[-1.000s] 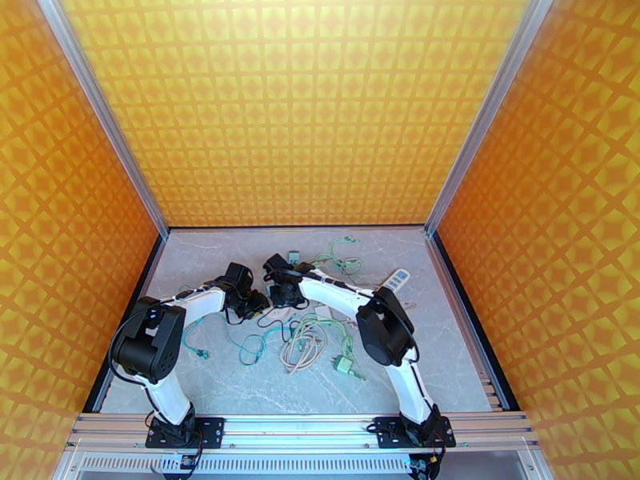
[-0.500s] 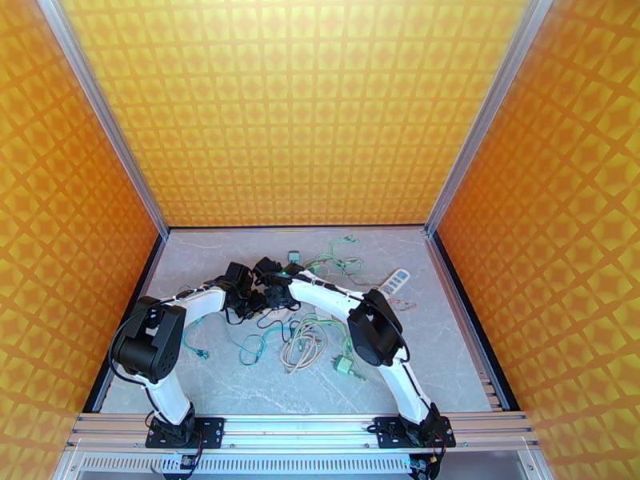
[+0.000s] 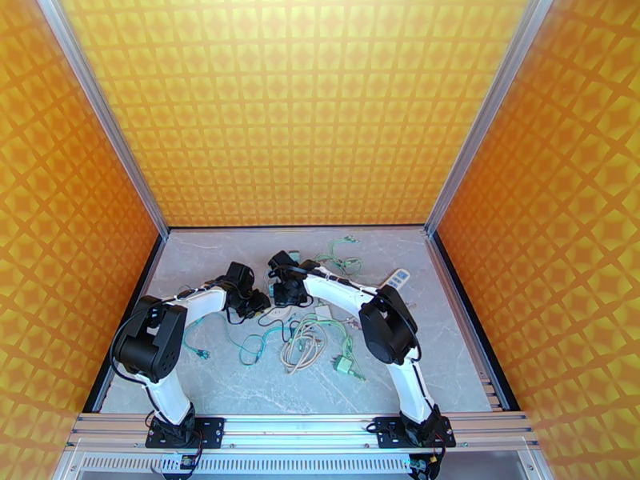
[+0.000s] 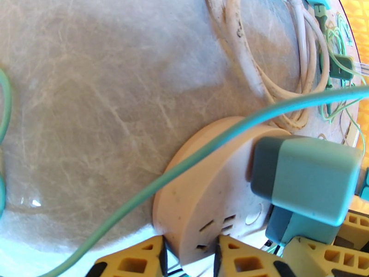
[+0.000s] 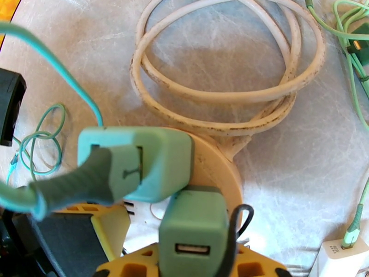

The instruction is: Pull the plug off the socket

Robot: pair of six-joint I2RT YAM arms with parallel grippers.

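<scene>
A round beige socket (image 4: 207, 199) lies on the marble table, and my left gripper (image 4: 189, 257) is shut on its near rim, one yellow finger on each side. Two plugs stick out of the socket (image 5: 221, 171). The larger teal plug (image 5: 138, 162) carries a teal cable. The smaller green plug (image 5: 193, 227) with a USB port sits between the yellow fingers of my right gripper (image 5: 193, 266), which is shut on it. In the top view both grippers meet at the table's middle, left gripper (image 3: 258, 301) and right gripper (image 3: 286, 293), over the socket (image 3: 277, 312).
A coiled off-white cord (image 5: 221, 88) lies just in front of the socket. Thin green cables (image 3: 264, 338) and a small green adapter (image 3: 345, 365) are scattered in front. A white power strip (image 3: 395, 280) lies to the right. Orange walls enclose the table.
The right arm swung a little left, then back right, with its gripper still at the socket. The left arm has held still.
</scene>
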